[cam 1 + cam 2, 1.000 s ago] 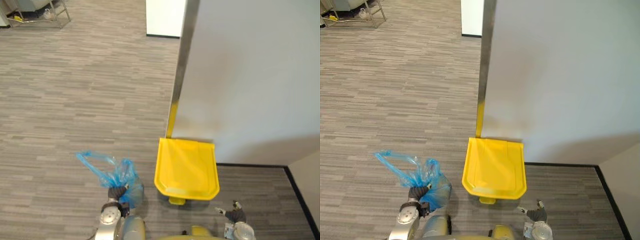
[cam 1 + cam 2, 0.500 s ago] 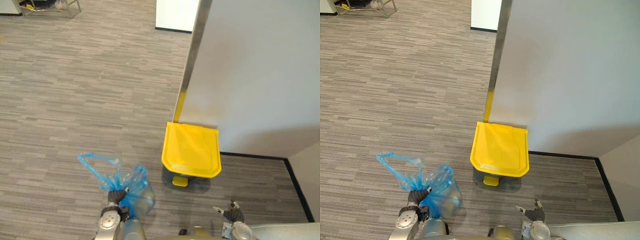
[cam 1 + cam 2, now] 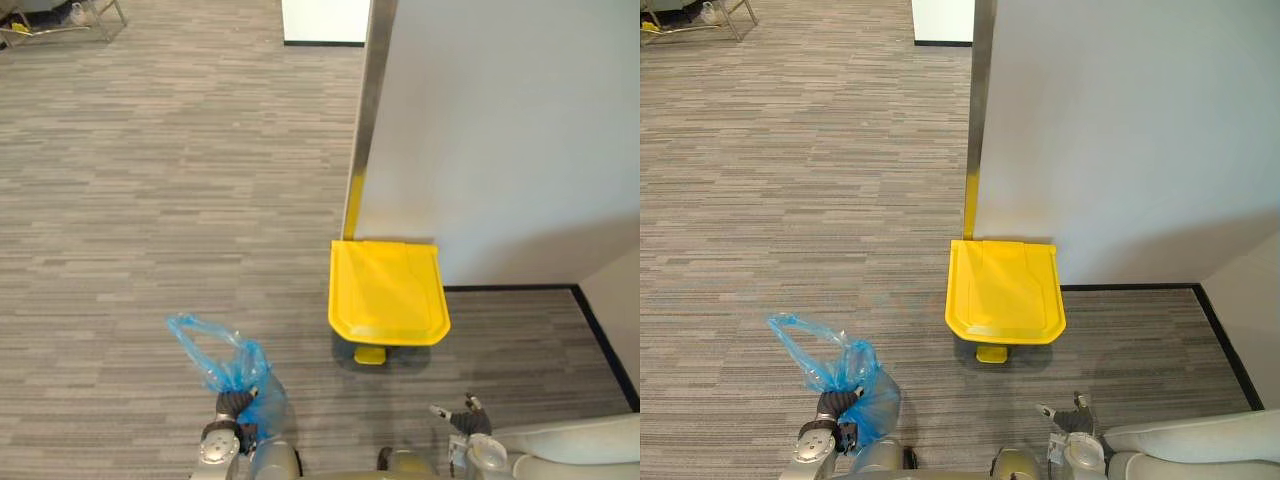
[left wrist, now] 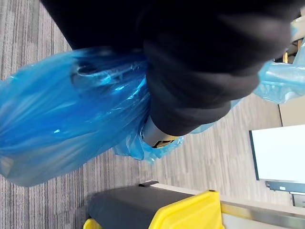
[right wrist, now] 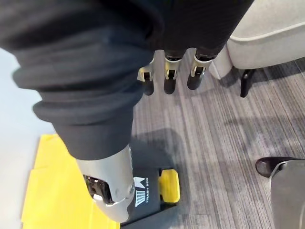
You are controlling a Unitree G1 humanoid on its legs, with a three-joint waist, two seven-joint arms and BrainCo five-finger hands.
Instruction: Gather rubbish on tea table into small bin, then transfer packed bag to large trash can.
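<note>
Now: bag held, bin lid down

Lower left, the left hand point(image 3: 233, 408) is clenched round the neck of the blue bag point(image 3: 222, 358), above bare carpet point(image 3: 150, 200). At centre, the yellow-lidded trash can point(image 3: 388, 292) stands closed against the grey wall point(image 3: 500, 140), pedal point(image 3: 369, 355) forward and a white printed mark point(image 5: 140, 196) on its black base. Lower right, the right hand point(image 5: 170, 76) hangs straight-fingered and empty beside a pale cushion point(image 3: 560, 440).

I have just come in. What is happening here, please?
The robot's left hand is closed around the neck of a blue plastic rubbish bag. A trash can with a yellow lid stands ahead against the grey wall, with its lid closed. The right hand is open and holds nothing. The bag is not yet in the can.
</note>
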